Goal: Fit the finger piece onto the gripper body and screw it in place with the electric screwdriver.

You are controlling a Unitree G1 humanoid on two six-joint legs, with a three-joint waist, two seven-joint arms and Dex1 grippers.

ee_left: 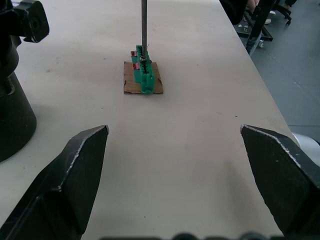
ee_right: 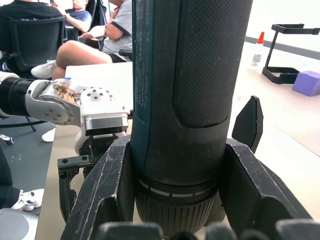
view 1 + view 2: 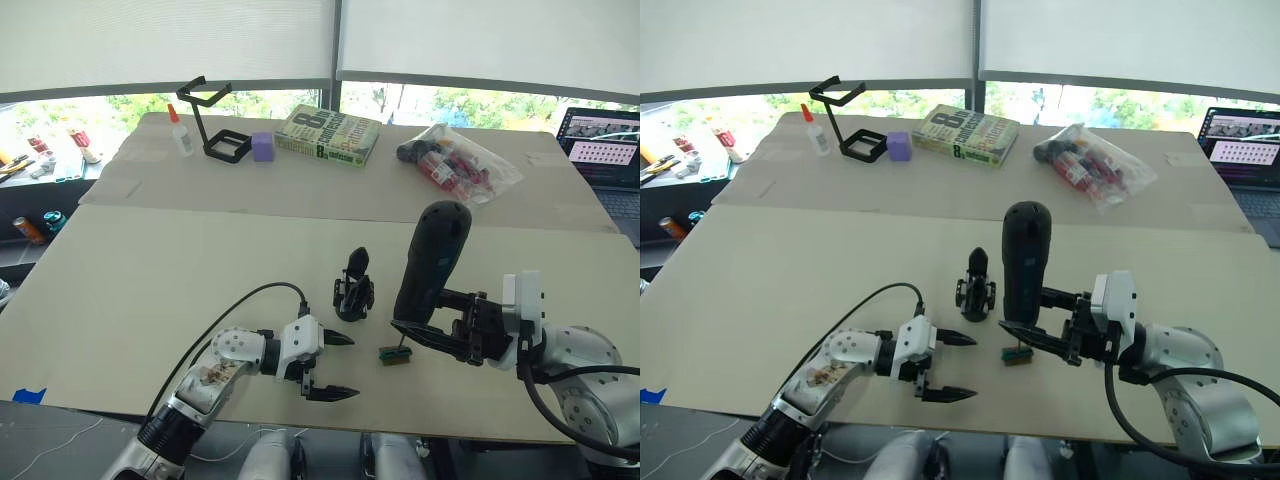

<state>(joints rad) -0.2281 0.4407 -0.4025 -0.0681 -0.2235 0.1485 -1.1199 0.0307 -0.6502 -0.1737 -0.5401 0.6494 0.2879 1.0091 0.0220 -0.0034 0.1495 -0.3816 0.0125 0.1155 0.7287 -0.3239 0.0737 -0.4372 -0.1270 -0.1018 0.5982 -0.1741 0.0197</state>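
The electric screwdriver stands upright in my right gripper, which is shut on its lower barrel. Its thin bit rests on a small green-and-brown block. The gripper body stands on the table just left of the screwdriver, with a black pointed finger sticking up from it. My left gripper is open and holds nothing. It lies near the table's front edge, facing the block from the left. The finger piece is out of view as a separate part.
At the back stand a black wire-frame stand, a glue bottle, a purple block, a book and a plastic bag of items. A laptop sits far right. Seated people are beyond the table.
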